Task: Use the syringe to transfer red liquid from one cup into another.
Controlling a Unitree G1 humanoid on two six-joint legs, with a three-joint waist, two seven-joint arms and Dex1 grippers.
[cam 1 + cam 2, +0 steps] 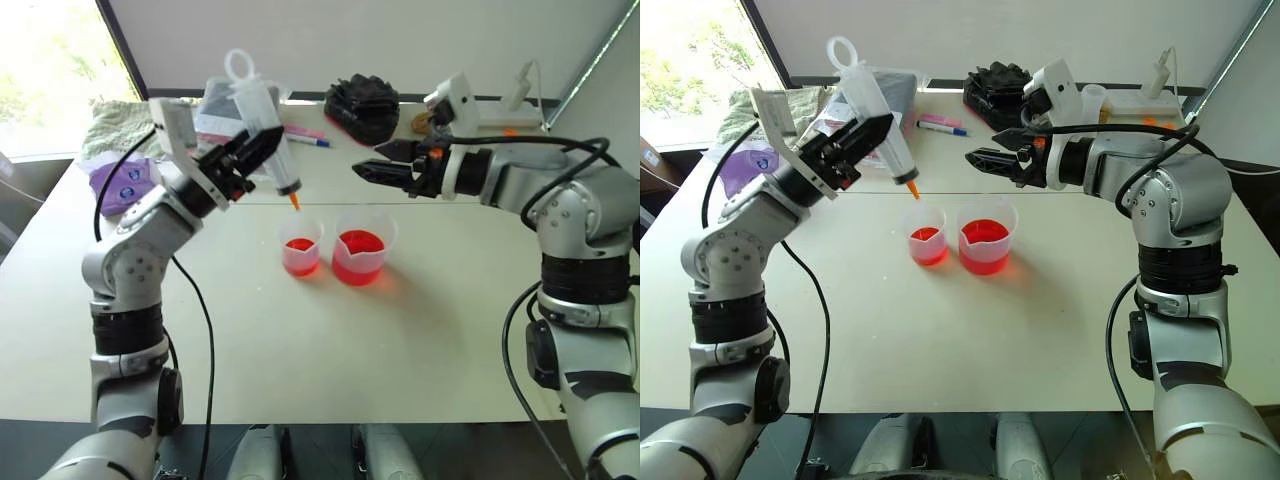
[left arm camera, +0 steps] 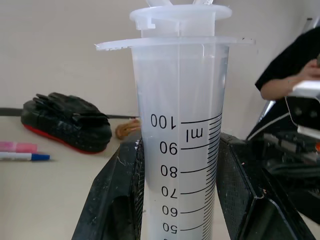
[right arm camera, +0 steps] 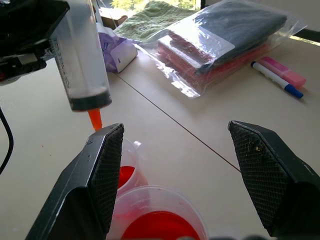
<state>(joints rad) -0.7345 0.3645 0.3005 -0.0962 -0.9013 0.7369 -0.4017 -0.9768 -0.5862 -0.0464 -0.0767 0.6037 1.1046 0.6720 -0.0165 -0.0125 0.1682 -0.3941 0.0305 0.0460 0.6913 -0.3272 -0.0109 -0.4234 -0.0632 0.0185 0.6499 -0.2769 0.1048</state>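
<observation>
The left pincer (image 1: pixel 262 143) is clamped on the barrel of the syringe (image 1: pixel 266 130), one black finger (image 2: pixel 117 195) on each side just below the high graduation marks. The syringe tilts, ring handle up and away, orange tip down toward the counter (image 1: pixel 300 350), hanging above and slightly behind the smaller cup (image 1: pixel 301 246) without touching it. The left arm is raised, elbow bent, forearm reaching up and inward.

The right pincer (image 1: pixel 372 162) stands wide open and empty — its fingers (image 3: pixel 97 170) point roughly level toward the syringe, well apart from it, above and behind the larger cup (image 1: pixel 363 245). Red liquid (image 1: pixel 360 244) sits in both cups, which stand side by side, just apart, mid-counter.

In front of the cups the counter is bare to its near edge. Behind them lie a marker pen (image 1: pixel 308 140), a bagged bundle (image 3: pixel 225 40), and a black glove (image 1: pixel 362 102) — all near the far edge.
</observation>
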